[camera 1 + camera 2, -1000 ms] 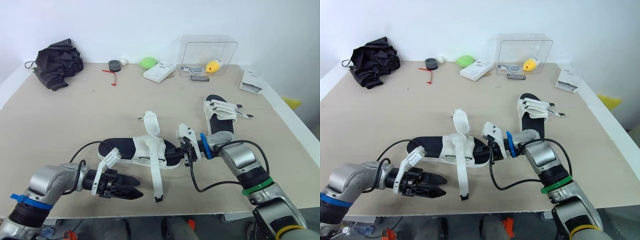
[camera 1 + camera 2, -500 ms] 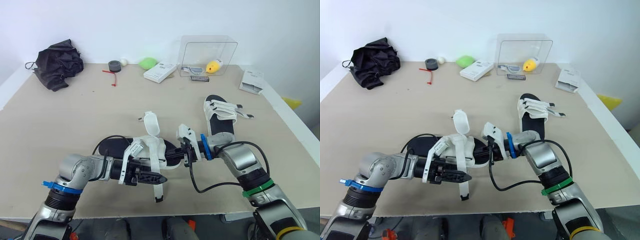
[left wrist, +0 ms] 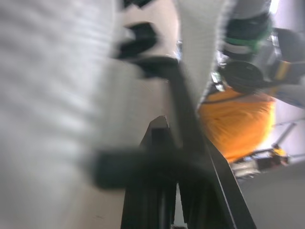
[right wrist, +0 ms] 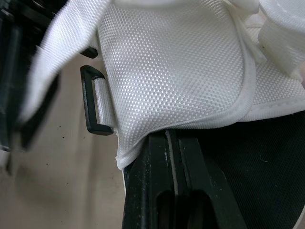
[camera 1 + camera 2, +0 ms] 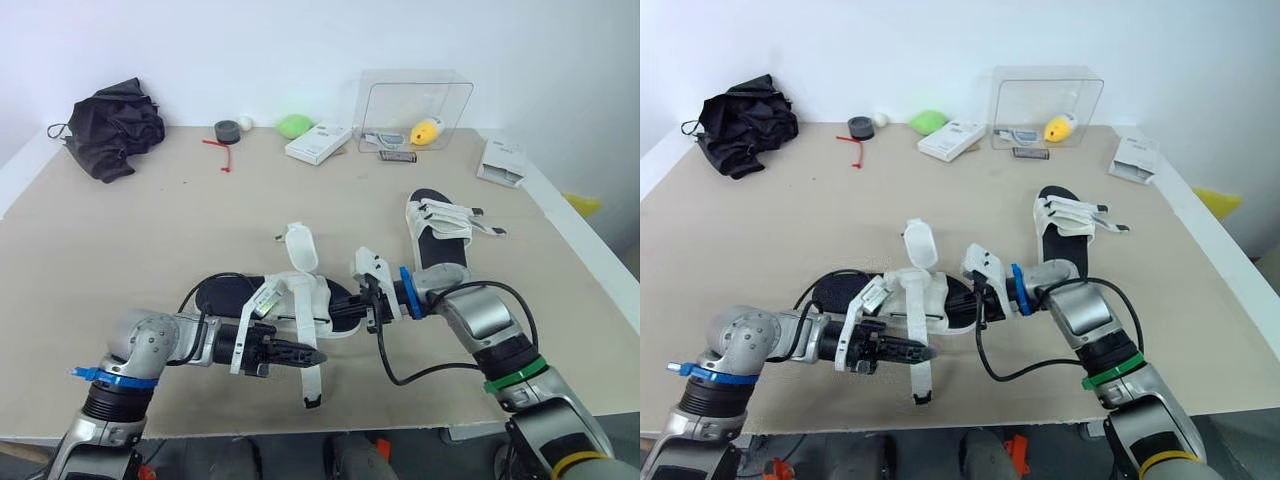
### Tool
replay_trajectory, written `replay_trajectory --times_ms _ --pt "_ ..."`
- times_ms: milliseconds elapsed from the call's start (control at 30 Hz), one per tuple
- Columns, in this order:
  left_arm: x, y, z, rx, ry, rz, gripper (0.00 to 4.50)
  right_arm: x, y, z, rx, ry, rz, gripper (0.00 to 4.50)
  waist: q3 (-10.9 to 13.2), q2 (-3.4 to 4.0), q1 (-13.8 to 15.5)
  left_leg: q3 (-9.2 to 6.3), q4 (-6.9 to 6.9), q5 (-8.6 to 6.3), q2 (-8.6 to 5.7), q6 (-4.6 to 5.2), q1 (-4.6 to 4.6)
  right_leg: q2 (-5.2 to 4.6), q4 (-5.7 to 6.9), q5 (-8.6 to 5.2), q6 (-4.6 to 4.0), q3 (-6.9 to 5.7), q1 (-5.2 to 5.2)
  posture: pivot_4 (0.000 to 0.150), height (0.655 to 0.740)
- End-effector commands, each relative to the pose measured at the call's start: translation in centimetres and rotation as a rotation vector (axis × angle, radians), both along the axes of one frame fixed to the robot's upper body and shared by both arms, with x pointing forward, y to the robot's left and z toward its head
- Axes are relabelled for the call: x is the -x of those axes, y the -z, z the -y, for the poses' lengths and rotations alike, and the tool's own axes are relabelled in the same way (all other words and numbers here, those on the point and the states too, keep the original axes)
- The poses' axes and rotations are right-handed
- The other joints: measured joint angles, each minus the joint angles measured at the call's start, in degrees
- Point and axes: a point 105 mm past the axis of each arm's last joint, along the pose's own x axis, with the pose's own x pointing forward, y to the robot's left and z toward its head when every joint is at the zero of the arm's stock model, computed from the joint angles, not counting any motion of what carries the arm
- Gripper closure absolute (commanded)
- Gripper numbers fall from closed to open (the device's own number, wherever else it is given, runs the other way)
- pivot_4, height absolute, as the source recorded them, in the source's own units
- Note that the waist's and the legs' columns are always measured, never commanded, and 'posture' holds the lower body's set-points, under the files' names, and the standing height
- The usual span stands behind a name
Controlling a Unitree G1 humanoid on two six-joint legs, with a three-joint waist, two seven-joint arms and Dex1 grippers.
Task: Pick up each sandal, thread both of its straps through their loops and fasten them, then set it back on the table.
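The near sandal (image 5: pixel 262 298), black-soled with white straps, lies on the table in front of me. One long strap (image 5: pixel 310 375) hangs loose toward the front edge; a flap (image 5: pixel 302 246) stands up behind. My left gripper (image 5: pixel 308 353) reaches in from the left, its fingers closed together on that long strap. My right gripper (image 5: pixel 368 306) is shut on the hem of the sandal's white upper (image 4: pixel 181 67), beside a black loop (image 4: pixel 97 102). The second sandal (image 5: pixel 440 225) rests farther back on the right.
Along the back stand a black bag (image 5: pixel 112 125), a tape roll (image 5: pixel 228 130), a green lump (image 5: pixel 294 125), a white box (image 5: pixel 319 143) and a clear case (image 5: pixel 415 110). A small open white box lies near the right table edge.
My left gripper came in from the front left, where it stood open, to the hanging strap and closed there. The strap's loose end shifted slightly. The right arm stayed put.
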Motion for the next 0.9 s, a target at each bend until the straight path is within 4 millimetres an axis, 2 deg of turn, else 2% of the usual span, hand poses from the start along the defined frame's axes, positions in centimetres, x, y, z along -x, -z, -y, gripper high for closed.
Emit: replay_trajectory --times_ms 33,200,300,433,633,767,900 --pt "1.1 -2.5 -0.5 0.073 0.090 0.011 4.29 -0.4 3.2 1.3 0.114 0.084 -0.074 4.50 0.0 -0.02 0.0 -0.03 0.00 0.00 0.01 0.00 0.00 0.03 0.00 0.00 -0.01 -0.01 0.00 0.150 0.7400" --pt "1.1 -4.8 -2.0 0.097 0.140 0.005 4.29 -0.6 3.2 1.2 0.111 0.081 -0.073 4.50 0.1 -0.01 0.0 -0.28 0.03 0.00 -0.02 0.00 0.02 0.24 -0.03 0.04 -0.08 0.00 -0.13 0.150 0.7400" --pt "0.2 -5.5 -2.4 0.095 0.120 0.019 4.29 -0.7 3.2 1.2 0.110 0.080 -0.072 4.50 0.1 0.03 0.0 -0.60 0.03 0.00 -0.16 -0.01 0.08 0.26 -0.06 0.05 -0.09 0.02 -0.13 0.150 0.7400" --pt "-3.8 -6.7 -2.8 0.127 -0.021 0.042 4.29 -0.7 3.2 1.1 0.107 0.079 -0.071 4.50 0.1 0.03 0.0 -0.86 0.04 0.00 -0.34 0.00 0.06 0.29 -0.08 0.07 -0.12 0.02 -0.12 0.150 0.7400" --pt "-8.4 -7.3 -3.2 0.123 -0.175 0.060 4.29 -0.8 3.1 1.0 0.106 0.079 -0.068 4.50 0.2 0.04 0.0 -0.98 0.03 0.00 -0.55 0.00 0.02 0.38 -0.07 0.34 -0.14 0.06 0.00 0.150 0.7400" --pt "-9.6 -7.7 -3.2 0.117 -0.178 0.066 4.29 -0.9 3.0 0.9 0.106 0.079 -0.066 4.50 0.2 0.05 0.0 -1.12 0.04 0.01 -0.57 0.01 -0.05 0.48 -0.07 0.48 -0.13 0.06 -0.04 0.150 0.7400" --pt "-9.8 -7.7 -3.3 0.095 -0.131 0.053 4.29 -0.9 3.0 0.7 0.105 0.078 -0.065 4.50 0.2 0.08 -0.1 -1.14 0.03 0.01 -0.59 0.01 -0.05 0.50 -0.07 0.48 -0.13 0.08 -0.06 0.150 0.7400"
